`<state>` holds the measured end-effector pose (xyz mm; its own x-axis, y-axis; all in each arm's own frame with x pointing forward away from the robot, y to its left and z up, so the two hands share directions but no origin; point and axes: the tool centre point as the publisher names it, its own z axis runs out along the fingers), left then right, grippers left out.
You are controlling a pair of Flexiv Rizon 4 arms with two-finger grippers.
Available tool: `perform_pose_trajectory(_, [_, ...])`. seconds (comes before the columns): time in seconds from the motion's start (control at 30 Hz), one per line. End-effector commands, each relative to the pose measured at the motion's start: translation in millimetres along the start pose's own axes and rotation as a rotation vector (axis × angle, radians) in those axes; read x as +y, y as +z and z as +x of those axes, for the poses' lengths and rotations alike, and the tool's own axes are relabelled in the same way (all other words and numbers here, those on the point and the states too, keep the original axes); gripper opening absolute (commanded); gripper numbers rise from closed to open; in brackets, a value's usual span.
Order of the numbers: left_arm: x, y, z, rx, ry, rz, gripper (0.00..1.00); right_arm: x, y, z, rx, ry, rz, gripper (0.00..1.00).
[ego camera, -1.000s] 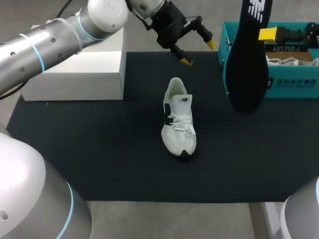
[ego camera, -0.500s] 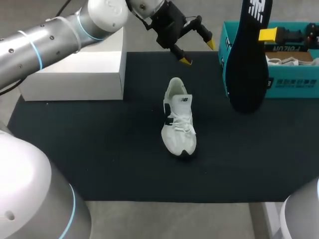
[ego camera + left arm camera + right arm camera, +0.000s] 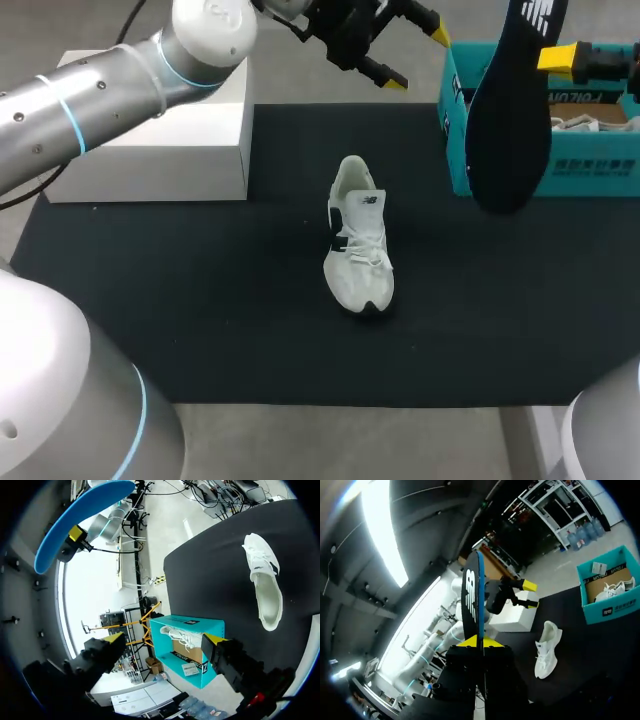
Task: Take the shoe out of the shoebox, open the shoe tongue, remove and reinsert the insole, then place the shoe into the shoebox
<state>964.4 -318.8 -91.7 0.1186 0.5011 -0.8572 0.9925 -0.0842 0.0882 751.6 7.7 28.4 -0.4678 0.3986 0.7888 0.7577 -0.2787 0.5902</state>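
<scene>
Insole hangs clamped in our right claw near the teal shoebox, while our left claw stands apart beyond the white sneaker on the desk.

Premises: robotics laboratory. Evidence: a jointed silver left robot arm extends over a grey worktop that is covered by a black mat. A plain white box stands at the mat's edge.

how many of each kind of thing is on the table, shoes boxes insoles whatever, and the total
shoes: 2 (white shoe on the mat, second shoe inside the teal shoebox)
insole: 1, held up above the table
boxes: 2 (teal shoebox, white box)
mat: 1
total: 6
</scene>
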Motion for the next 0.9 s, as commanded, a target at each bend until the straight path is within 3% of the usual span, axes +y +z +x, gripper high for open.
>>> perform_pose_trajectory(0.03, [-22.5,-4.9,-6.2,-0.143,0.042,-0.146,1.00,24.2,16.7,-28.7,0.062,0.185,-0.001,0.00])
perform_pose_trajectory(0.2, [-36.1,-9.1,-22.4,-0.358,0.056,-0.177,1.00,50.4,24.8,-58.7,0.065,0.353,0.005,0.00])
perform_pose_trajectory(0.33, [-50.3,-15.4,-38.3,-0.493,0.085,-0.149,1.00,71.6,27.8,-79.8,0.071,0.420,-0.033,0.00])
perform_pose_trajectory(0.47, [-61.3,-22.2,-51.7,-0.544,0.073,-0.089,1.00,83.8,28.4,-96.2,0.026,0.445,-0.032,0.00])
perform_pose_trajectory(0.63, [-71.0,-24.2,-63.1,-0.566,0.055,-0.009,1.00,87.8,36.8,-107.1,-0.022,0.437,0.062,0.00])
perform_pose_trajectory(0.9, [-75.7,-17.5,-72.6,-0.577,0.096,0.012,1.00,85.5,57.5,-114.3,-0.039,0.482,0.149,0.00])
